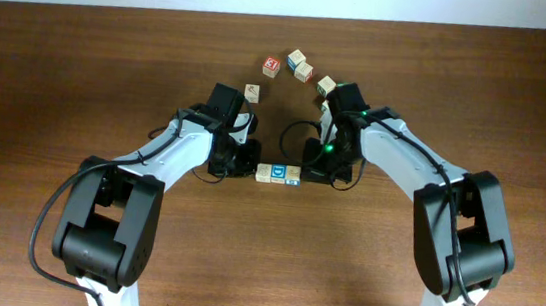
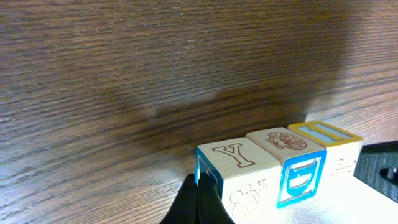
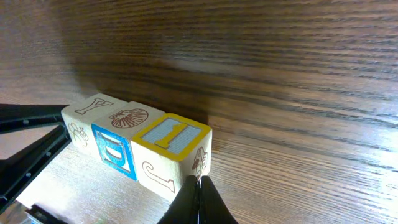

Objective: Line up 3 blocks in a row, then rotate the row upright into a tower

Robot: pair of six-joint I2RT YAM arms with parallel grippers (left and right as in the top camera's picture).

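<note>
The 3 blocks (image 1: 278, 174) lie side by side in a straight row at the table's middle. In the left wrist view they are a Y-topped cube (image 2: 239, 171), a shell-topped cube with a blue face (image 2: 292, 165) and a yellow-rimmed cube (image 2: 326, 138). My left gripper (image 2: 200, 200) is shut, its tip against the Y cube's blue end face. My right gripper (image 3: 199, 194) is shut too, and its tip touches the end face of the yellow-rimmed cube (image 3: 171, 146). Seen from overhead, the left gripper (image 1: 252, 169) and the right gripper (image 1: 306, 173) flank the row. Neither holds anything.
Several loose cubes lie farther back: a red-faced one (image 1: 271, 66), a pair (image 1: 299, 65), one (image 1: 327, 85) by the right arm and one (image 1: 252, 93) by the left arm. The wooden table (image 1: 60, 72) ends at a pale wall behind.
</note>
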